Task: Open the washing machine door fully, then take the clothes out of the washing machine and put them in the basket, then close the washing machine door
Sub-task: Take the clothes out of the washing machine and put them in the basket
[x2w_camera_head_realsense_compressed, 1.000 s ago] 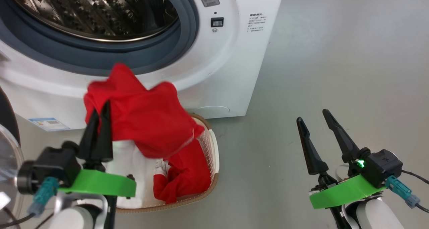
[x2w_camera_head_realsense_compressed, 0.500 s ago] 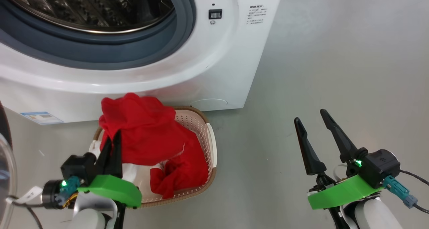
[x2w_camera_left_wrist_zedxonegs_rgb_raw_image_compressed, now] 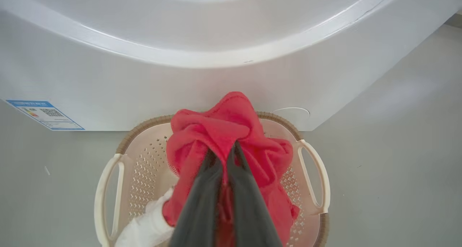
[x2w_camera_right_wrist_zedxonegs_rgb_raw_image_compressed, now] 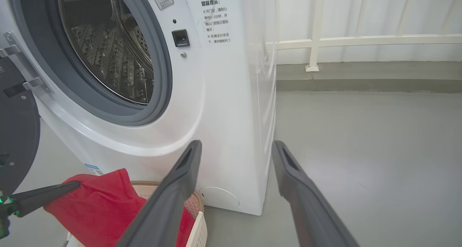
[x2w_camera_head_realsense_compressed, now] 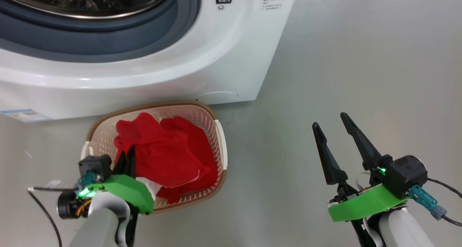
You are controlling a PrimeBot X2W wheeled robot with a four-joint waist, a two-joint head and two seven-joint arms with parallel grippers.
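L jaws pinch clothes (x2w_camera_head_realsense_compressed: 169, 149); R jaws wide, empty.

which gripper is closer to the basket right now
Left. The left gripper is over the basket, shut on a red garment held above it. The right gripper stands open well off to the basket's right, above the floor.

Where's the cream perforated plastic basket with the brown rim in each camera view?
Head view: cream perforated basket lower left, in front of the white washing machine.
Left wrist view: basket bottom centre.
Right wrist view: basket bottom edge, left of centre.
Shared landmark: the round white cover low on the washing machine, beside the basket.
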